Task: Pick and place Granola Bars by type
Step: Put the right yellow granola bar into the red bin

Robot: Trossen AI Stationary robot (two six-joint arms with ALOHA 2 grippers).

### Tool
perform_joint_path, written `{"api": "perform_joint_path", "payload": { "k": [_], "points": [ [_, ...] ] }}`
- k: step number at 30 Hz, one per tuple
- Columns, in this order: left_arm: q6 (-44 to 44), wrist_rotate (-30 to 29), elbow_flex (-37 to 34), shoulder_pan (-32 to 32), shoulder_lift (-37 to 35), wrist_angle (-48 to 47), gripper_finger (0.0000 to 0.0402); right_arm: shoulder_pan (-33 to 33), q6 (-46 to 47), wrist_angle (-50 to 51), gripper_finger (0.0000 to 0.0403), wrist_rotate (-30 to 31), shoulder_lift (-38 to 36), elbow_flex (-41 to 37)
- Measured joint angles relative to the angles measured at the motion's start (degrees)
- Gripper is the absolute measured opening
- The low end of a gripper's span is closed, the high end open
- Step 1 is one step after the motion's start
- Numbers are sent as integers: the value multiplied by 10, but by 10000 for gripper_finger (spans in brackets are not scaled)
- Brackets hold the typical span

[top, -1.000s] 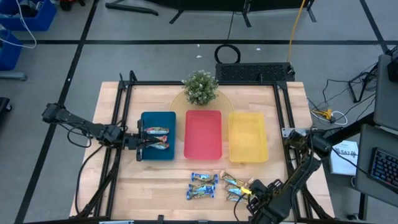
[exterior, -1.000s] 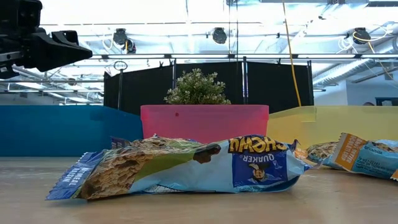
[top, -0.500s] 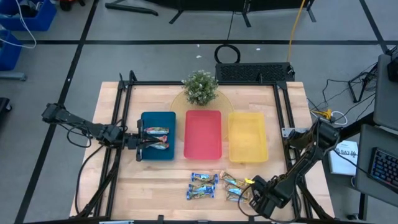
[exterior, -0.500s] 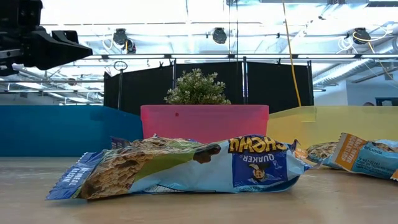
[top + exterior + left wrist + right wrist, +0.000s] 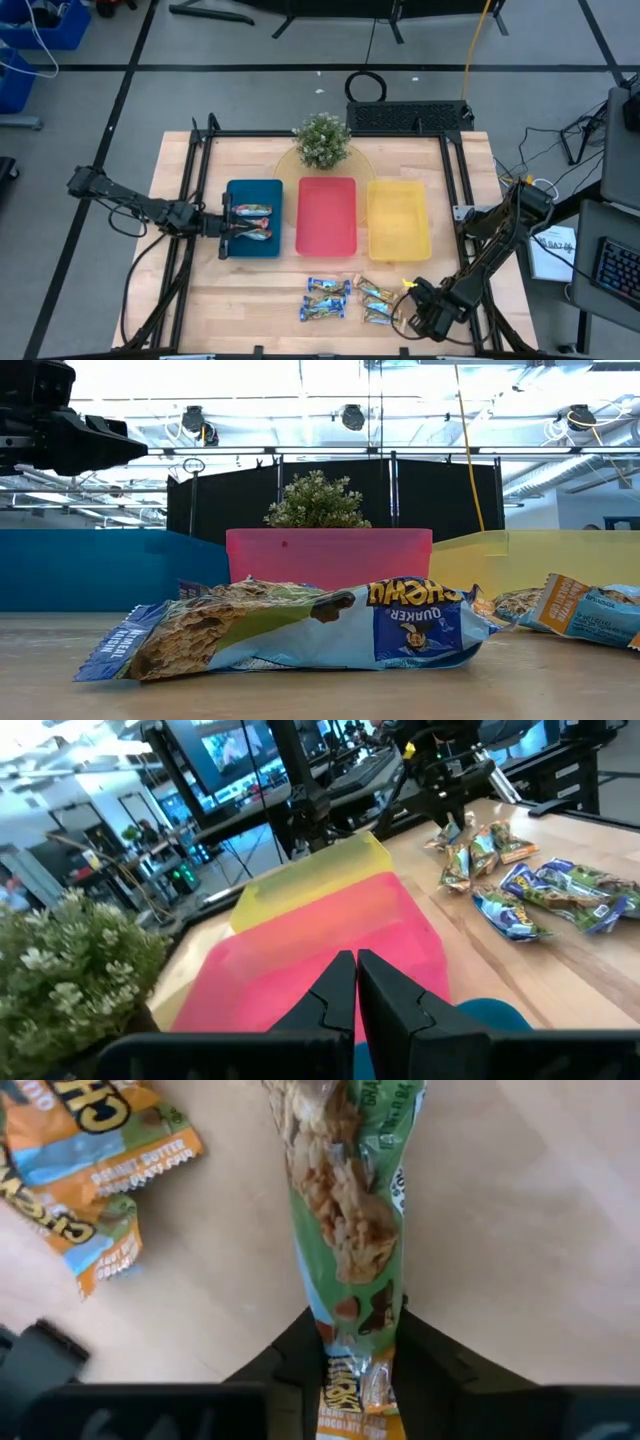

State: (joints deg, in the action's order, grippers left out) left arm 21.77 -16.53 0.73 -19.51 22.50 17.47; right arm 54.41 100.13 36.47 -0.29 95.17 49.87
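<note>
A green-wrapped granola bar point(image 5: 348, 1210) lies with one end between the closing fingers of the right gripper point(image 5: 408, 303), near the table's front edge toward its right corner. The wrapper's end sits between the two dark fingers point(image 5: 300, 1348), and the rest of the bar lies on bare wood. Just beside it lie two orange-and-blue bars point(image 5: 75, 1155), part of the loose cluster of bars point(image 5: 345, 298) on the table in front of the red tray point(image 5: 326, 215).

The right arm reaches in from the table's right side, folded low, its gripper just at the cluster's right end.

Three more bars point(image 5: 251, 222) lie in the blue tray point(image 5: 254, 195) at the left. The left gripper point(image 5: 229, 223) hovers at that tray's left rim, its fingers point(image 5: 335, 990) drawn almost together with nothing between them; its arm stretches in from beyond the table's left edge.

The yellow tray point(image 5: 398, 218) stands right of the red one, and a small potted plant point(image 5: 322, 139) stands behind the trays near the back edge.
</note>
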Motion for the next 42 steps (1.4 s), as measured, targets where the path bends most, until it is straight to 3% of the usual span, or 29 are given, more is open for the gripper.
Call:
{"api": "perform_joint_path", "payload": {
  "k": [9,14,18,22,27,31,34,37,42],
  "points": [
    [-25,0,0,0,0,-7,24,-24,-14,66,86,81,-85,-2],
    [-25,0,0,0,0,-7,24,-67,-101,46,74,124,-111,-1],
    [-25,0,0,0,0,-7,24,-122,-193,24,72,123,-112,29],
    [-25,0,0,0,0,-7,24,-168,-297,-29,71,126,-113,90],
    [-25,0,0,0,0,-7,24,-214,-443,-30,70,160,-113,199],
    [-25,0,0,0,0,-7,24,-289,-564,-26,70,169,-107,296],
    [-25,0,0,0,0,-7,24,-359,-625,39,66,162,-82,371],
    [-24,0,0,0,0,-7,24,-439,-687,133,59,115,-43,435],
    [-11,-1,0,0,0,-11,24,-537,-796,242,57,54,42,486]
  ]
}}
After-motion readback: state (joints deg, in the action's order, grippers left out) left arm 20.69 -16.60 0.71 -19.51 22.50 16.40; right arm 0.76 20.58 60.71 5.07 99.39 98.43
